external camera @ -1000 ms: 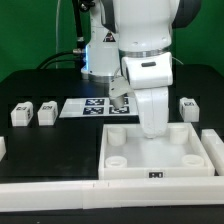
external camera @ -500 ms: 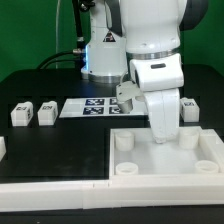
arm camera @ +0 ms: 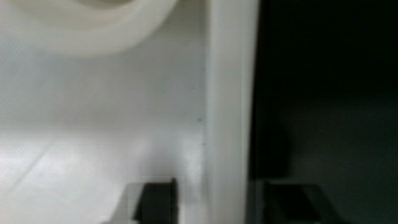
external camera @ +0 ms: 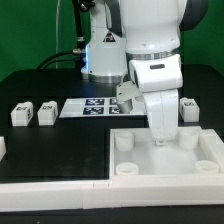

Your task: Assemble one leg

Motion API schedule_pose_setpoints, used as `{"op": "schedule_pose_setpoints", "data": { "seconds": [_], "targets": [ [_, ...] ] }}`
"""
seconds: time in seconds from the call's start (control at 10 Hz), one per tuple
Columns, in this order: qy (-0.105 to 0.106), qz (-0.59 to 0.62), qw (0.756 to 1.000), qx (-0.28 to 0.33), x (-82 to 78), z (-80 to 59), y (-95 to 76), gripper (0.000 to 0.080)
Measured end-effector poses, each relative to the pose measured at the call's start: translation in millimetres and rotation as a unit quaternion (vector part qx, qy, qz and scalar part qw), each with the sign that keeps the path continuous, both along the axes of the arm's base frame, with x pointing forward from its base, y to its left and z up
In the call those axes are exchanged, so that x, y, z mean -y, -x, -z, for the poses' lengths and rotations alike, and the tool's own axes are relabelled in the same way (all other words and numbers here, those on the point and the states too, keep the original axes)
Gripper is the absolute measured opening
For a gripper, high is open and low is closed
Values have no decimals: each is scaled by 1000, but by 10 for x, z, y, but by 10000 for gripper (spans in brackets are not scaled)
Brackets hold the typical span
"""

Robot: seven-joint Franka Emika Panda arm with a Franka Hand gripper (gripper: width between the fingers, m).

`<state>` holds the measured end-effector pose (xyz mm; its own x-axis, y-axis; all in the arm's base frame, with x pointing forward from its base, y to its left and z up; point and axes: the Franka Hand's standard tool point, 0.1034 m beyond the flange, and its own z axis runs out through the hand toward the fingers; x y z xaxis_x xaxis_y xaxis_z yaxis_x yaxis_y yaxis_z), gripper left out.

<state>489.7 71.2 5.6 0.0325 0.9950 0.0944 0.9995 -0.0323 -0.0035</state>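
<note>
Three white legs with tags stand on the black table: two at the exterior view's left (external camera: 20, 114) (external camera: 46, 113) and one at the right (external camera: 187, 107). My gripper (external camera: 160, 140) is none of them; it reaches down onto the far wall of the large white tray-like piece (external camera: 150, 181) with round corner sockets. In the wrist view my two dark fingers (arm camera: 157, 200) straddle that thin white wall (arm camera: 222, 120), one on each side, starting to open. A round socket (arm camera: 107, 30) shows beside the wall.
The marker board (external camera: 92, 107) lies behind the tray, partly hidden by my arm. A long white rail (external camera: 50, 190) runs along the front edge. Another white block (external camera: 2, 148) shows at the left border. The robot base stands at the back.
Between one second and half a second ago the gripper and the tray slid together toward the exterior view's right. Since then nothing has visibly moved.
</note>
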Motion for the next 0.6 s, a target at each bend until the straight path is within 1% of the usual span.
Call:
{"op": "schedule_pose_setpoints", "data": {
  "seconds": [0.1,0.2,0.3,0.4,0.6],
  "targets": [
    [0,0,1000,0,2,2,1,419],
    [0,0,1000,0,4,4,2,552],
    [0,1,1000,-1,7,5,3,552],
    [0,1,1000,-1,10,7,4,630],
    [0,1,1000,-1,12,10,6,644]
  ]
}}
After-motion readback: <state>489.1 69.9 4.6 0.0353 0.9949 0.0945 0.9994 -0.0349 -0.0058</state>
